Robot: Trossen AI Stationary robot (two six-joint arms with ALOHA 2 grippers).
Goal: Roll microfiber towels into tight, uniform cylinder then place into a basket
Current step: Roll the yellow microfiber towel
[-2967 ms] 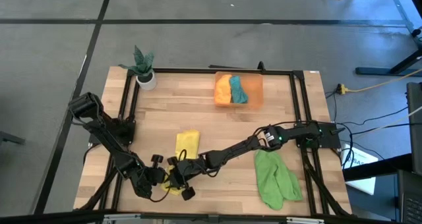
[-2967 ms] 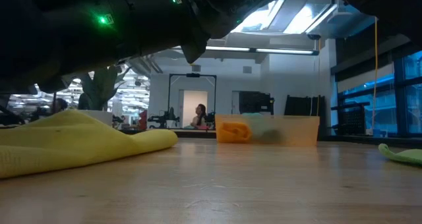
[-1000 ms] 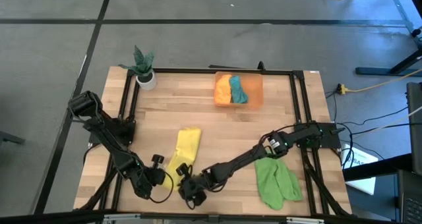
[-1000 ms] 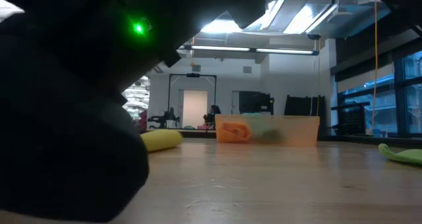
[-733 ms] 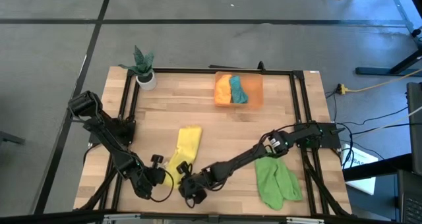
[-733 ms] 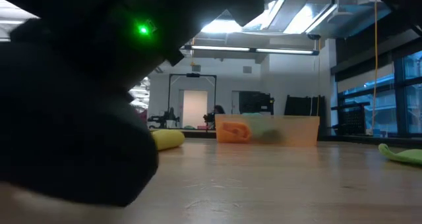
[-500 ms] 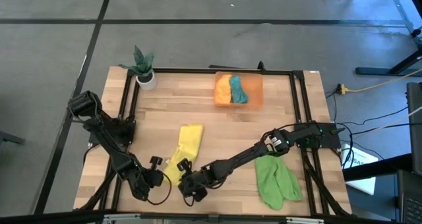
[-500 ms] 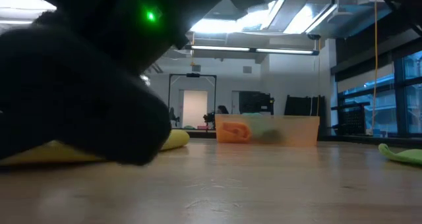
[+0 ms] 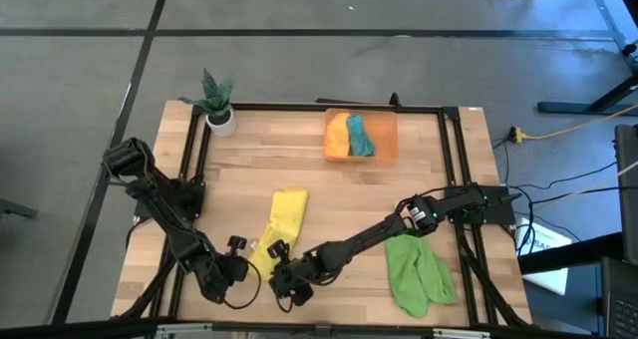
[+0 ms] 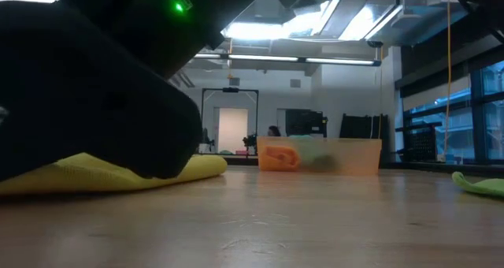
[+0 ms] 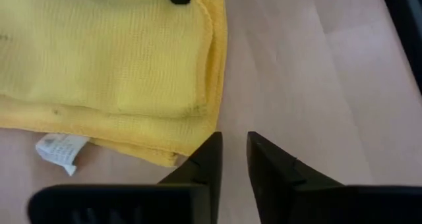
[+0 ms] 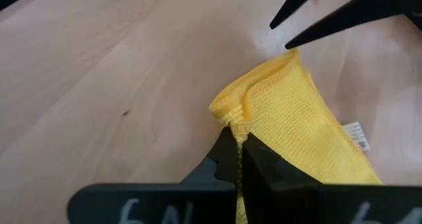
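Observation:
A yellow towel (image 9: 280, 222), folded into a long strip, lies on the table from its middle toward the near edge; it also shows in the low view (image 10: 102, 173). My right gripper (image 12: 236, 137) is shut on the strip's near end, by the near edge (image 9: 282, 277). My left gripper (image 11: 232, 145) stands just left of it (image 9: 242, 269), narrowly open, with bare wood between its fingers and the towel's other near corner (image 11: 191, 148) beside one finger. The orange basket (image 9: 361, 137) at the far edge holds an orange and a teal towel. A light green towel (image 9: 417, 269) lies crumpled at the near right. My right gripper pinches a near-end corner of the yellow towel (image 12: 235, 116) between its two fingers, where two hemmed layers lie folded together. The fingers slant down from the table's right. That corner is raised a little; the strip's far part lies flat on the table.
A white pot with a green plant (image 9: 218, 108) stands at the far left corner. A black frame (image 9: 454, 160) runs along the table's edges. Bare wood lies between the yellow towel and the basket.
My right gripper has come down, then risen a little by the near edge with the yellow towel's near end. In the low view the dark arm has lifted off the table and the towel's near part now shows beneath it.

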